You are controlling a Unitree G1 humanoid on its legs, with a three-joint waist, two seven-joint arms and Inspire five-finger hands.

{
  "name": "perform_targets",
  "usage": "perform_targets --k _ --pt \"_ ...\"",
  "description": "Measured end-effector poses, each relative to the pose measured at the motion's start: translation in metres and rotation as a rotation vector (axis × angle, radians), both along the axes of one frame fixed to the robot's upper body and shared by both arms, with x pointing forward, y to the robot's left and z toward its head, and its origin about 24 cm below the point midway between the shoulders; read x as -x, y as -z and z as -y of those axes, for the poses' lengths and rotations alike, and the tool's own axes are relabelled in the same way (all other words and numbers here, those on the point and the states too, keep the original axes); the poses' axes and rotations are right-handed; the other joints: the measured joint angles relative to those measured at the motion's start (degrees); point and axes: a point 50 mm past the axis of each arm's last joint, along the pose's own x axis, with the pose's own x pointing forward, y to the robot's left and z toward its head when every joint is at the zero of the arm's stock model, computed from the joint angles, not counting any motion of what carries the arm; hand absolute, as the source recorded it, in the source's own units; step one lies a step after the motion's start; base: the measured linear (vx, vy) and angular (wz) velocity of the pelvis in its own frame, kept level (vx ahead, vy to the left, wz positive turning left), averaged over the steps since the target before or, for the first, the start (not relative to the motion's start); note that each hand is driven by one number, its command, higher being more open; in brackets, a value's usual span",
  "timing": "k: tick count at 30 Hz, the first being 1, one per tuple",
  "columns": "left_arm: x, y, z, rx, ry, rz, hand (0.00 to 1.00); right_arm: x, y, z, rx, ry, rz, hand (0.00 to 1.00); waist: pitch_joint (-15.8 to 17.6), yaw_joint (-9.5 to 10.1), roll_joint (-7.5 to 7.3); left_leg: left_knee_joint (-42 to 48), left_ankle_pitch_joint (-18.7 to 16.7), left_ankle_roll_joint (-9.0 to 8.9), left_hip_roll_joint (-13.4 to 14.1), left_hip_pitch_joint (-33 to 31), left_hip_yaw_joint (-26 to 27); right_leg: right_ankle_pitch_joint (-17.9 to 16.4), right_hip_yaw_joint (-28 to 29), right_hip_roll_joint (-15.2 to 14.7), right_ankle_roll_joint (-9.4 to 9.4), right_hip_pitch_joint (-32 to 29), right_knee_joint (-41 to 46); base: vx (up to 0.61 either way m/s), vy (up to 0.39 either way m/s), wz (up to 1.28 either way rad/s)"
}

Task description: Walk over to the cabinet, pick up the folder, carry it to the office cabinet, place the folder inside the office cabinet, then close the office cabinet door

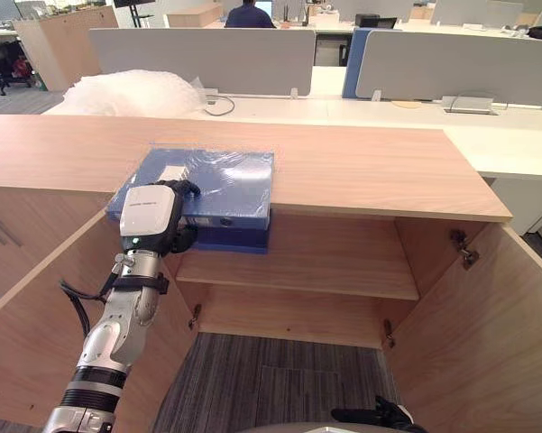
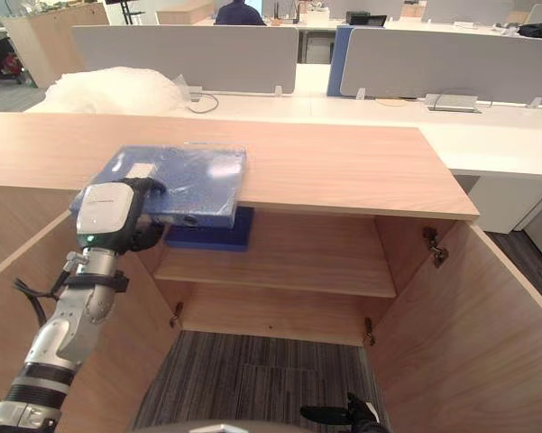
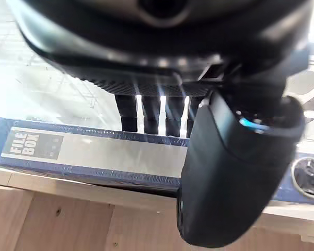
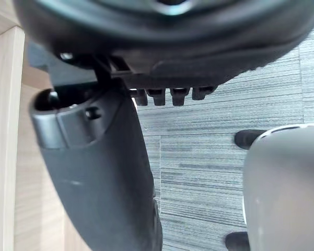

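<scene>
The folder [image 1: 218, 180], lying on the cabinet [image 1: 370, 171] top and overhanging its open front, is clasped by the left hand [image 1: 162, 221], fingers above, thumb at the spine; the right hand is open and empty.

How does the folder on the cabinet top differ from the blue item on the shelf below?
The top folder is lighter, shiny, and overhangs the cabinet top; the shelf item is darker and lies inside. The left robot hand grips the top folder, not the shelf item. Both are blue.
</scene>
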Motion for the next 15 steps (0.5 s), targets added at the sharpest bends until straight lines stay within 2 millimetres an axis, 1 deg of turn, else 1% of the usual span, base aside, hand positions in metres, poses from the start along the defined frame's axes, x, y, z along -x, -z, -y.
perform_targets --k 8,15 --pt "-0.007 -0.014 0.003 -0.026 0.004 0.072 0.00 0.000 0.000 0.002 0.004 0.002 -0.009 1.00 -0.4 -0.55 0.43 0.0 0.0 0.00 0.0 0.4 0.3 0.1 0.5 0.0 0.14 0.1 -0.1 -0.02 -0.001 -0.02" --pt "-0.007 -0.014 0.002 -0.025 -0.002 0.073 0.00 0.001 0.000 0.001 0.000 0.003 -0.015 1.00 -0.6 -0.58 0.02 0.0 0.0 0.00 0.0 0.4 0.3 0.2 0.4 0.0 0.17 0.2 -0.1 0.00 0.000 0.00"
